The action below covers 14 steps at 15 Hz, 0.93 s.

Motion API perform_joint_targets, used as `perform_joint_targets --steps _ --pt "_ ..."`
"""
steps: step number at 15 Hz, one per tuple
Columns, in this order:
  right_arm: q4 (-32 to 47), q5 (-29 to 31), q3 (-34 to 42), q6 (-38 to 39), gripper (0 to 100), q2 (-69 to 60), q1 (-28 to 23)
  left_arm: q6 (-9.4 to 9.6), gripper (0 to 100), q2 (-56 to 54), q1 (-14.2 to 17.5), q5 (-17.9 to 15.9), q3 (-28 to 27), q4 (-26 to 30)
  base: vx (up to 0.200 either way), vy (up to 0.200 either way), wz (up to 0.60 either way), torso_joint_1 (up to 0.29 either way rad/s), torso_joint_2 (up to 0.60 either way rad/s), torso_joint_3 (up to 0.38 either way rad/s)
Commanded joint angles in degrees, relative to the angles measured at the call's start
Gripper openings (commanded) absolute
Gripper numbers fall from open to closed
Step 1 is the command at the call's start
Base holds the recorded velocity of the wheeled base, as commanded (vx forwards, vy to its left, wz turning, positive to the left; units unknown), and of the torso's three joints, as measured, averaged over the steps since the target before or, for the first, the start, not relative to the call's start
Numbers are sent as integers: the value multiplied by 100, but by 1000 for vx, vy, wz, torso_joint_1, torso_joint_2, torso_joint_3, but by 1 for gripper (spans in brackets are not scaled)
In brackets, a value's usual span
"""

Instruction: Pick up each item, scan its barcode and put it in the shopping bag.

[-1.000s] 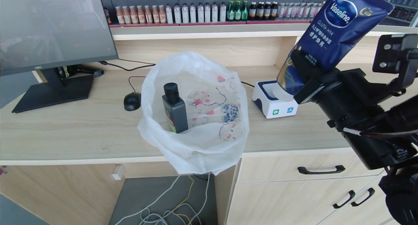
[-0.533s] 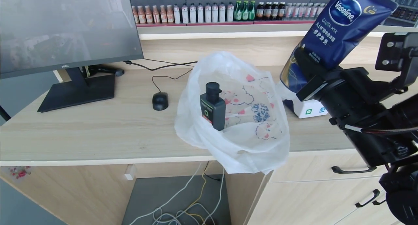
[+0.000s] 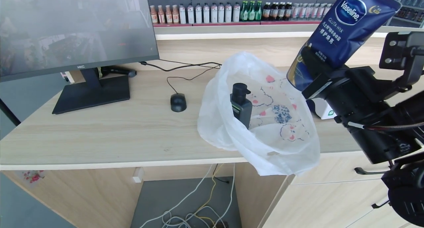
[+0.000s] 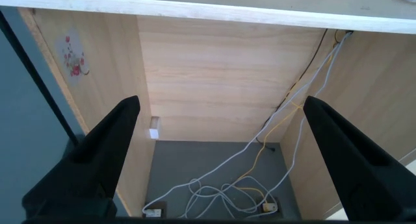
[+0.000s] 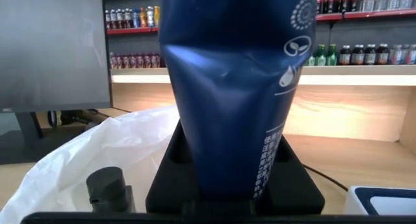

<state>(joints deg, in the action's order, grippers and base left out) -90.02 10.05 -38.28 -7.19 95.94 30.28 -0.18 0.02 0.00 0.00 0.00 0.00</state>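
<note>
- The left gripper (image 4: 221,160) hangs low in front of the bench (image 3: 99,135). Its jaws are spread wide with nothing between them, and it faces the loose cables (image 4: 221,185) in the recess underneath.
- The right gripper (image 3: 316,76) has its jaws clamped on the lower end of the blue tube (image 3: 344,26). The tube stands tilted, above and just right of the bag (image 3: 215,122).
- Over the last second the whole head view has swung, so the camera has moved. Measured against the bench, the tube has left its place over the scanner (image 3: 324,110) and is now by the bag's right rim. The scan is probably done, and dropping the tube into the bag looks like the step in hand.
- The bag sags over the bench's front edge with its mouth open upward. A black pump bottle (image 3: 241,105) stands upright inside.
- Bare bench runs left of the bag as far as the mouse (image 3: 178,102) and the monitor (image 3: 76,26). The scanner crowds the right side, just beside the bag.
</note>
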Motion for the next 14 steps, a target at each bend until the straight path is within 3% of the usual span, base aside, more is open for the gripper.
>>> perform_joint_targets --steps 1,3,14 --pt "2 -3 5 -1 0 135 -330 1 100 -2 0 0 0 0 0 0 0 0 0 0" --pt "2 -11 -31 7 0 329 -558 -8 100 -2 0 0 0 0 0 0 0 0 0 0" --pt "2 -38 40 16 0 900 -339 -8 100 -2 -9 0 0 0 0 0 0 0 0 0"
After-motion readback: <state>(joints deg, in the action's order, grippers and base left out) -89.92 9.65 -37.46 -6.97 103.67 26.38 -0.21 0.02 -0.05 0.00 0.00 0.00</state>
